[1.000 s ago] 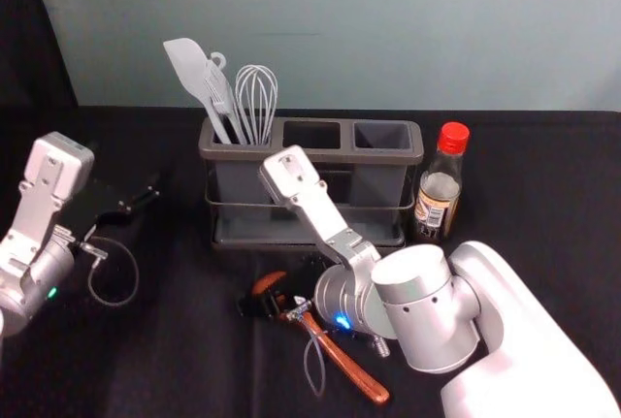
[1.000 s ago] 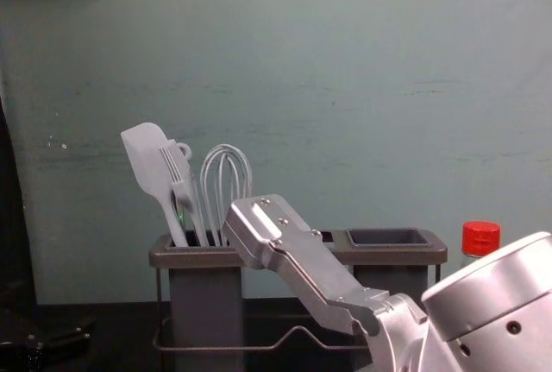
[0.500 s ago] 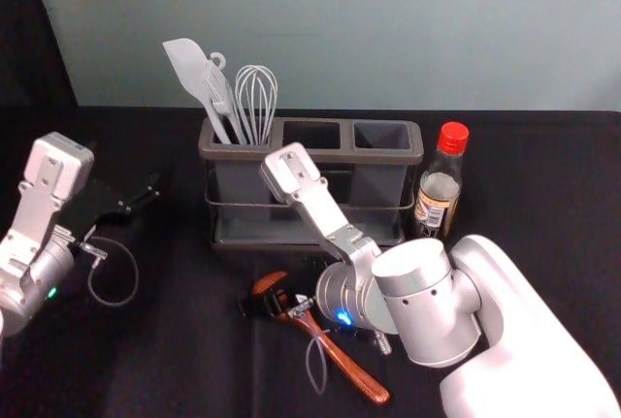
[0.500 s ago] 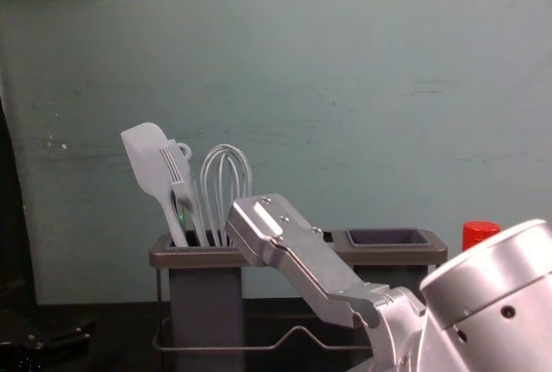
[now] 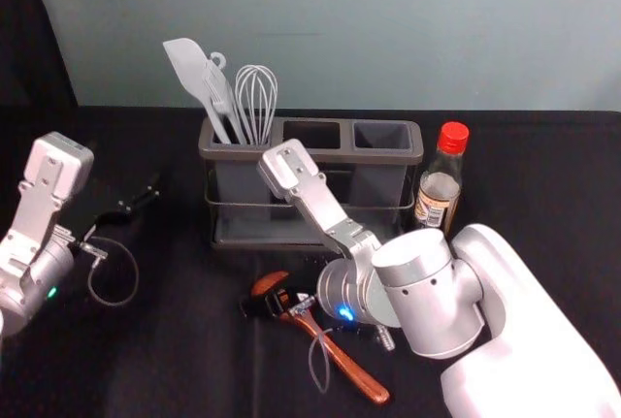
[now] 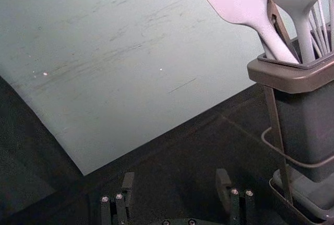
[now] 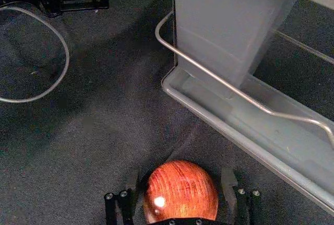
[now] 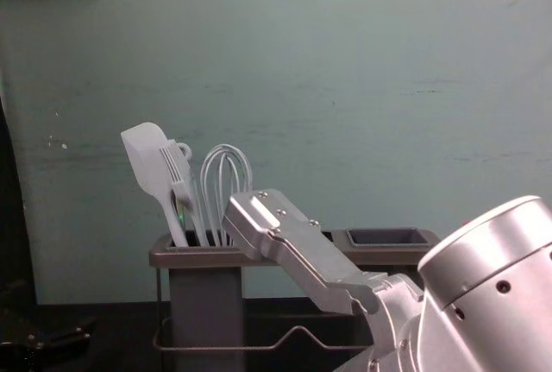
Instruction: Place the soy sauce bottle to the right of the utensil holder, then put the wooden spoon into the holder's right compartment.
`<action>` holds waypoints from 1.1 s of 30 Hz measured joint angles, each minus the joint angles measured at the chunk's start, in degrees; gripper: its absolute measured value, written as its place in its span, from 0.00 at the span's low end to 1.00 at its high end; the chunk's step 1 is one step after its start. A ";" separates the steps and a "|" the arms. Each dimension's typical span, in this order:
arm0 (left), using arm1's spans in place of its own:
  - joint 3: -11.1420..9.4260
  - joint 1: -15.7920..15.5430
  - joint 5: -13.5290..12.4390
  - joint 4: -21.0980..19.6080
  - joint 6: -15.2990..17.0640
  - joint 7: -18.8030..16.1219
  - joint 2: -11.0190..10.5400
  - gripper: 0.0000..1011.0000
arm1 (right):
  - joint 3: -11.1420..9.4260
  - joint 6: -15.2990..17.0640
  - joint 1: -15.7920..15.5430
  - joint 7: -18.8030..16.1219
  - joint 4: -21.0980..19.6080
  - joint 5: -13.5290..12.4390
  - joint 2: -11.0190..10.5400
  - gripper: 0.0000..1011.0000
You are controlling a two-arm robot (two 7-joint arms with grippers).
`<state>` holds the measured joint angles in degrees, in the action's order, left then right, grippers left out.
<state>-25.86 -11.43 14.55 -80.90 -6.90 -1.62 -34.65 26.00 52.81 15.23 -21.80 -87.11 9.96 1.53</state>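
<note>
In the head view the soy sauce bottle [image 5: 439, 190] stands upright just beside the utensil holder [image 5: 378, 157], at about three to four o'clock from it, so the first placement looks done and the holder's front is left free for the spoon work. The wooden spoon [image 5: 340, 355] lies on the counter [image 5: 175, 340] at six o'clock from the holder, handle running out between four and five o'clock; the right pincer [image 5: 270, 304] is at its head, probably so the handle can go down first into the right compartment [image 5: 382, 137]. The left pincer [image 5: 147, 195] waits at ten o'clock from the spoon. In the left wrist view its fingers stand wide apart with nothing between them. In the right wrist view the other pincer's fingers are spread around the spoon's rounded head, apparently without gripping, though the dark pads make contact hard to judge. In the chest view the right arm [image 8: 302, 260] reaches in from four o'clock, before the holder.
</note>
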 joint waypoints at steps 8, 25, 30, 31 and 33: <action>0.00 0.00 0.00 0.00 0.00 0.00 0.00 0.99 | -0.25 0.22 -0.06 -0.64 0.00 1.04 0.23 0.99; 0.00 0.00 0.00 0.00 0.00 0.00 0.00 0.99 | -0.50 0.30 0.02 -1.90 0.60 3.41 0.96 0.92; 0.00 0.00 0.00 0.00 0.00 0.00 0.00 0.99 | -0.72 0.24 0.10 -2.20 0.88 3.90 1.23 0.82; 0.00 0.00 0.00 0.00 0.00 0.00 0.00 0.99 | -0.76 0.24 0.12 -2.27 0.93 3.98 1.30 0.82; 0.00 0.00 0.00 0.00 0.00 0.00 0.00 0.99 | -0.85 0.24 0.13 -2.47 1.01 4.14 1.39 0.82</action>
<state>-25.86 -11.43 14.55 -80.90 -6.91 -1.62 -34.64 25.16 53.05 15.36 -24.26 -86.11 14.10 2.92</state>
